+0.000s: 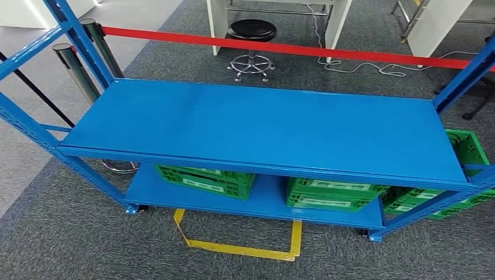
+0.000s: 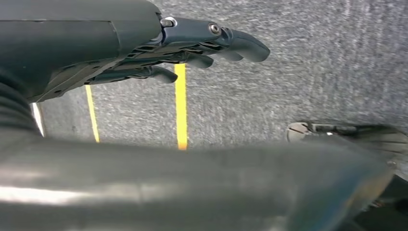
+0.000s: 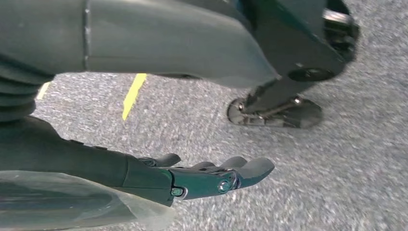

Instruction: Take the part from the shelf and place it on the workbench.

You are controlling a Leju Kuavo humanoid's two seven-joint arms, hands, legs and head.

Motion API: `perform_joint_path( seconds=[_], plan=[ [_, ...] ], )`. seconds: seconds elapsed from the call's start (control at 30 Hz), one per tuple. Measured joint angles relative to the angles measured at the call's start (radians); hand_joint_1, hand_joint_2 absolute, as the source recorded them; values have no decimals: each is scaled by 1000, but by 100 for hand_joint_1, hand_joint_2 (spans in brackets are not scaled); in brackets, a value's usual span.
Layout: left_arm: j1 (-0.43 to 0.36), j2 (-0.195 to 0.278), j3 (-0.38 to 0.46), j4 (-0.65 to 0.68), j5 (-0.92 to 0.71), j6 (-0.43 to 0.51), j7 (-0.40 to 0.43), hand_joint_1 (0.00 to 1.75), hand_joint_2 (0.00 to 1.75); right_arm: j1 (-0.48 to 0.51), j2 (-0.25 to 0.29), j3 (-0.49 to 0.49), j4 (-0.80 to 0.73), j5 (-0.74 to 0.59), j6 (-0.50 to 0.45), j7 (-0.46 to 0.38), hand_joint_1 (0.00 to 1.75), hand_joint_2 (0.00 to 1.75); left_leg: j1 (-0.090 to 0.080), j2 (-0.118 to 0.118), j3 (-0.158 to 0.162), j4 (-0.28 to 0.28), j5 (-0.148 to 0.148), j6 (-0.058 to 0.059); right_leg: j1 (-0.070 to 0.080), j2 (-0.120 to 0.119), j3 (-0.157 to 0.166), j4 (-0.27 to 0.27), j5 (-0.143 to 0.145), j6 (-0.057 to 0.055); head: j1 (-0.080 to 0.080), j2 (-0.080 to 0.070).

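We're looking down at a blue metal shelf point(image 1: 257, 125); its smooth flat top board is bare, with ribbed green plastic crates point(image 1: 205, 179) on the lower board. We can't tell where the part is. Our left hand point(image 2: 192, 45) and right hand point(image 3: 202, 175) hang over speckled grey carpet point(image 3: 337, 163) with yellow tape point(image 2: 180, 106), fingers loosely extended, holding nothing.

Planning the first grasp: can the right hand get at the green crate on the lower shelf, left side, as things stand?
Probably not yet. The right hand hangs open over the carpet, and the green crate sits tucked under the blue upper shelf, so any reach has to go low, under that edge.
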Motion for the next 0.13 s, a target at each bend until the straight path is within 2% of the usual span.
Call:
perform_joint_path(
  seconds=[0.1, 0.13],
  plan=[
    [-4, 5, -37, -13, 56, -7, 3, 0, 44, 14, -5, 46, 1, -42, 2, -2, 0, 0, 0, 0, 0, 0, 0, 0, 0, 0, -1, 0, -1, 1, 0, 0],
    [-4, 6, -42, -15, 64, -8, 4, 0, 0, 16, -6, 53, 1, -48, 3, -2, 0, 0, 0, 0, 0, 0, 0, 0, 0, 0, -1, 0, -1, 1, 0, 0]
  ],
)
